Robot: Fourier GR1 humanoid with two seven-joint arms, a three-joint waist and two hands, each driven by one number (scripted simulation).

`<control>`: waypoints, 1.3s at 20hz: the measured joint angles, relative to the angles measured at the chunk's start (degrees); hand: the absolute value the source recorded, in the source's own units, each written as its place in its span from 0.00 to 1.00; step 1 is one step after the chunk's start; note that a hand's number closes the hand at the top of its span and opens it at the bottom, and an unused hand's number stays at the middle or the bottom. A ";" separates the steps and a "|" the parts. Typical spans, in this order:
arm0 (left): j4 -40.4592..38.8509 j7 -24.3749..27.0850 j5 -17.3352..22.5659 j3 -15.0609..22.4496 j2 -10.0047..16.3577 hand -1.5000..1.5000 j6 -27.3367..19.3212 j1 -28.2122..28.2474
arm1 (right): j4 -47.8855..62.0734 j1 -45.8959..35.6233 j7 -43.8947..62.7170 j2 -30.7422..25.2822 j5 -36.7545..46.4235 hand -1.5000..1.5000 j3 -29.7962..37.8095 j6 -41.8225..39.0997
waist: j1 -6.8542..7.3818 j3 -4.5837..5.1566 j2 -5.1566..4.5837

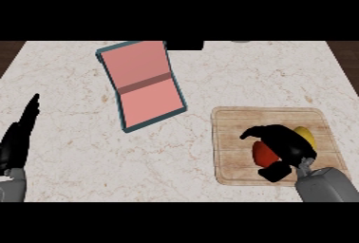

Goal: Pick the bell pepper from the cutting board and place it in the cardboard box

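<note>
Bell pepper (262, 153), red, is on the cutting board (231, 137), beside a yellow item (306, 135). Our right hand (288, 146) is curled round it, so we're at the grasp step. Next we lift and carry it up-left to the cardboard box (144, 85). Left hand (21, 135) rests open at the table (77, 156) edge.

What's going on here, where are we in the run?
The right robot hand is curled round the red bell pepper over the cutting board; a yellow item lies beside it on the board. The cardboard box sits farther back and to the left on the counter, apart from the board, pepper not yet in it. The left robot hand rests open at the left edge.
</note>
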State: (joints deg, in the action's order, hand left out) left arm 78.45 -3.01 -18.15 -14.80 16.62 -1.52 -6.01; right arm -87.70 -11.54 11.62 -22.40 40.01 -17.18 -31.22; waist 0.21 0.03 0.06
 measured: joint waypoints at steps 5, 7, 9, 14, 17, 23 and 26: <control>0.17 -0.03 -0.23 -0.02 -0.24 0.50 -0.36 0.17 | 4.93 -2.52 -5.14 0.35 6.18 1.00 0.43 8.21 | 0.05 0.16 0.12; -0.01 -0.14 -0.11 -0.29 -0.01 0.50 -0.25 -0.12 | 5.18 -2.12 -6.17 0.53 8.38 1.00 0.46 10.84 | -0.05 0.22 0.17; -1.78 1.02 -0.30 -0.32 -0.16 0.50 -0.56 -0.57 | 4.90 -2.65 -5.74 1.33 10.40 1.00 0.38 12.68 | -0.16 0.23 0.16; -0.41 0.25 0.40 -0.77 0.43 0.50 0.40 0.32 | 0.22 -1.97 2.09 4.39 15.15 1.00 1.04 16.87 | -0.31 0.08 0.25; -0.40 -0.33 0.46 -1.13 0.77 0.50 0.43 0.17 | -3.12 0.05 13.40 9.82 20.00 1.00 0.03 19.86 | -0.94 0.08 0.40; 0.26 -0.56 0.59 -1.09 0.82 0.50 0.75 0.65 | -15.05 2.29 32.65 17.21 32.58 1.00 -6.16 20.27 | -1.07 0.07 0.48; -0.68 0.51 0.59 -1.16 0.76 0.50 0.75 0.83 | -19.42 0.21 36.38 18.90 38.32 1.00 -9.98 20.39 | -0.73 0.05 0.34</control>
State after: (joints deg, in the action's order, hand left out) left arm 77.76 -2.50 -17.56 -15.96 17.38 -0.77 -5.18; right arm -107.13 -11.32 48.00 -3.50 78.33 -27.16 -10.83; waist -0.53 0.08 0.40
